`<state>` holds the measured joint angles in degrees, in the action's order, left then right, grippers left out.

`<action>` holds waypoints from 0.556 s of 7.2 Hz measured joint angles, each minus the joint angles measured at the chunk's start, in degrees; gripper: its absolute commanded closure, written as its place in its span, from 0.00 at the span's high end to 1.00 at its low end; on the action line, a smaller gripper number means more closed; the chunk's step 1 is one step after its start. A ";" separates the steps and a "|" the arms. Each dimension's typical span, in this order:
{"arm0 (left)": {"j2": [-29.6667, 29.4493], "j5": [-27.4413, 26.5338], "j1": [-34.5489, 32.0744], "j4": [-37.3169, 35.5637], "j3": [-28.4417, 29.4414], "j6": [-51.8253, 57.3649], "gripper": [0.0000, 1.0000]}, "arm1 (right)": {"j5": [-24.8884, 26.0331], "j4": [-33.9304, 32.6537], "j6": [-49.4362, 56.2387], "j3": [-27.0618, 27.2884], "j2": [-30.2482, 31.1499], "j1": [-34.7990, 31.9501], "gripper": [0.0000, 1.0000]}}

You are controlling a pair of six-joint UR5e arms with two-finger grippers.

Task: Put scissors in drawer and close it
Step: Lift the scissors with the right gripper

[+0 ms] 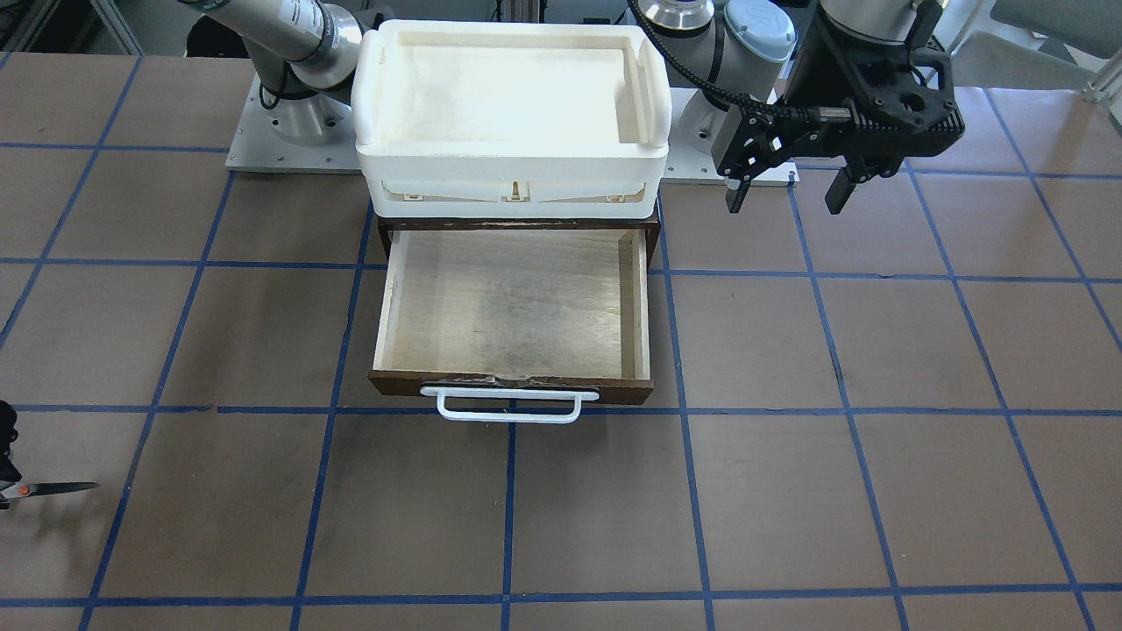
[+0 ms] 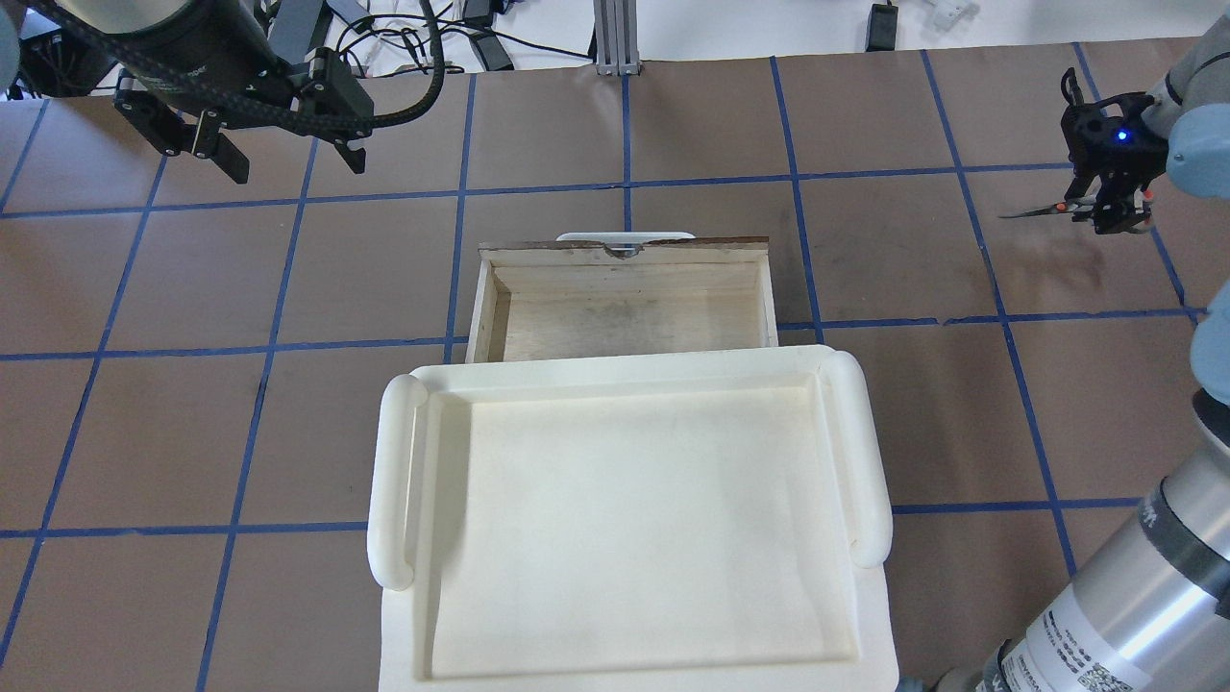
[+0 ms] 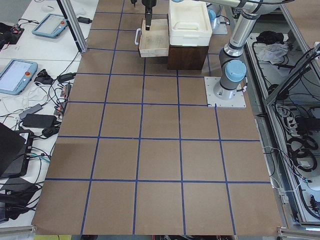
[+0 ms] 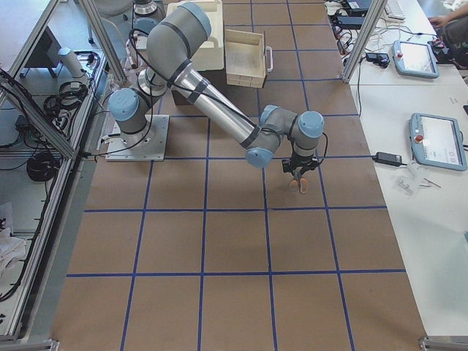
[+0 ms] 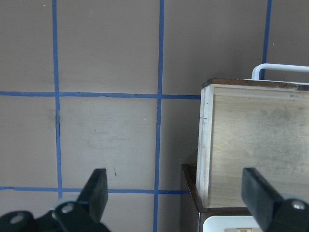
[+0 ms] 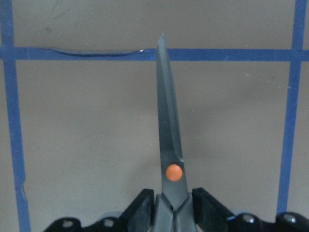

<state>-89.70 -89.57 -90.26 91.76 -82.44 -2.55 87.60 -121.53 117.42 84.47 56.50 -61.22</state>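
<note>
The scissors (image 6: 170,145) are clamped at the pivot by my right gripper (image 6: 175,212), shut on them, with the slim dark blades pointing away and the orange dot showing. They hang just above the table far to the drawer's right (image 2: 1043,210). The drawer (image 1: 517,298) is pulled open, its pale wood interior bare and its white bar handle (image 1: 508,407) facing away from the robot. My left gripper (image 1: 784,200) is open and holds nothing, hovering left of the drawer (image 5: 256,145), about level with its front.
A white plastic tray (image 2: 625,519) sits on the dark cabinet (image 3: 187,56) above the drawer. Brown table with a blue tape grid lies all around. Tablets and cables (image 3: 20,75) lie on side benches beyond the table.
</note>
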 measured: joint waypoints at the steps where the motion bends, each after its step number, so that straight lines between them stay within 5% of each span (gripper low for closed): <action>1: 0.13 0.08 -0.03 0.00 0.00 -0.02 1.00 | -0.10 2.02 -3.67 0.01 2.43 -1.02 0.00; 4: 0.55 0.20 -0.07 0.00 0.00 -0.05 1.00 | -0.07 8.12 -12.79 0.15 10.97 -8.81 0.00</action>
<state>-89.15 -89.37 -90.34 91.76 -82.44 -2.60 87.53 -113.41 104.62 84.62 67.47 -70.03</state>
